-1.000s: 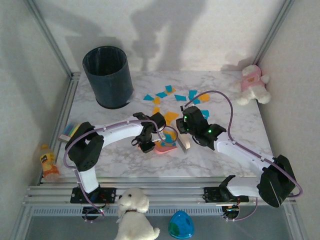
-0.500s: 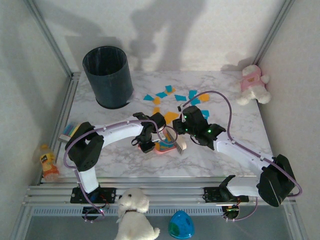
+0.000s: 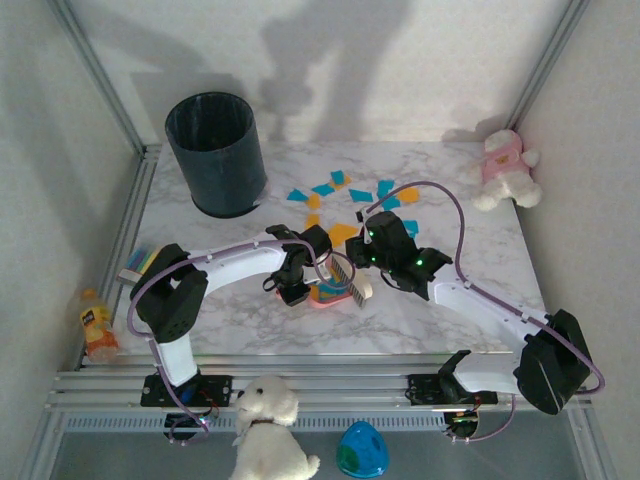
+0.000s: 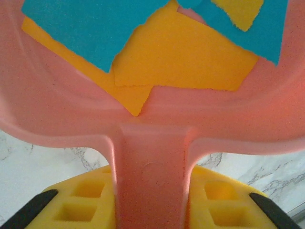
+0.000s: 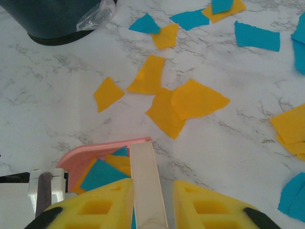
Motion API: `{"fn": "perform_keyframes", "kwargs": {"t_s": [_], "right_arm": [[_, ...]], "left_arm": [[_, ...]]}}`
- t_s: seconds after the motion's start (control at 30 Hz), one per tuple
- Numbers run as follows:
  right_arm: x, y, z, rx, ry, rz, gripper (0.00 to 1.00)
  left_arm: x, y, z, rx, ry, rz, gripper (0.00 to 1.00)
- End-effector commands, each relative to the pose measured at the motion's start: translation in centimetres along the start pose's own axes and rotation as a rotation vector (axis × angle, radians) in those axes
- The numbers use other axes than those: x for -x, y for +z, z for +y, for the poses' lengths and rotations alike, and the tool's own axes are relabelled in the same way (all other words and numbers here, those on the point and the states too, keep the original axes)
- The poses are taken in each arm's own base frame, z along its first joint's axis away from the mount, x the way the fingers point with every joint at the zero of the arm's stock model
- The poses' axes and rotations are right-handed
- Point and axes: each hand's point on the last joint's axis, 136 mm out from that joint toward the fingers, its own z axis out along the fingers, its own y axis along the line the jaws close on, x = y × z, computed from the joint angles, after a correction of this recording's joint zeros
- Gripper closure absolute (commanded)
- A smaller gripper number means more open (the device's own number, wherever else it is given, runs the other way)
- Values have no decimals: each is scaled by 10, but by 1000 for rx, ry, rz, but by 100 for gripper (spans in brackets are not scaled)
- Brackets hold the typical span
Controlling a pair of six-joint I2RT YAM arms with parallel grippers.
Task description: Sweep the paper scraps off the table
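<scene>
Orange and blue paper scraps (image 3: 345, 190) lie scattered on the white marble table (image 3: 460, 215), beyond both grippers. My left gripper (image 3: 292, 290) is shut on the handle (image 4: 152, 176) of a pink dustpan (image 3: 328, 294). The dustpan (image 4: 57, 109) holds several orange and blue scraps (image 4: 181, 52). My right gripper (image 3: 366, 262) is shut on a white brush (image 5: 147, 176), whose far end rests at the right rim of the dustpan (image 5: 81, 160). More loose scraps (image 5: 186, 102) lie on the marble just past that rim.
A dark bin (image 3: 217, 152) stands at the back left, its base (image 5: 52, 16) near the scraps. A pink-and-white plush toy (image 3: 505, 165) sits at the back right. A sticky-note pack (image 3: 140, 262) lies at the left edge. A bottle (image 3: 97, 325) and a white plush dog (image 3: 268, 430) sit off the table.
My right gripper has moved left with the brush, bringing it against the dustpan. The left arm and dustpan have stayed put.
</scene>
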Motion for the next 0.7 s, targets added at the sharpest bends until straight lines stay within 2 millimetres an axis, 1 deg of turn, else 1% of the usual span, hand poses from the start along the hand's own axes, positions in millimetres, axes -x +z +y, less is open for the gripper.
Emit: {"fn": "perform_keyframes", "kwargs": {"t_s": [0.0,0.17,0.33,0.4,0.53,0.67], "right_arm": [[10,-11,0,-4,28,-63,100],[13,-16,-9,-51,46,-95,100],[16,-23,-15,-71,68,-126,100],[17,-28,-20,-98,80,-143,100],[18,-36,-37,-178,98,-172,100],[16,-43,-48,-239,88,-180,100]], "left_arm": [[-4,-3,-5,-11,20,1,100],[-3,-5,-4,-1,12,-15,100],[-2,-6,-3,4,8,-27,100],[-2,-7,-2,6,3,-34,100],[3,-15,-2,4,-8,-72,100],[6,-28,-3,3,-12,-128,100]]}}
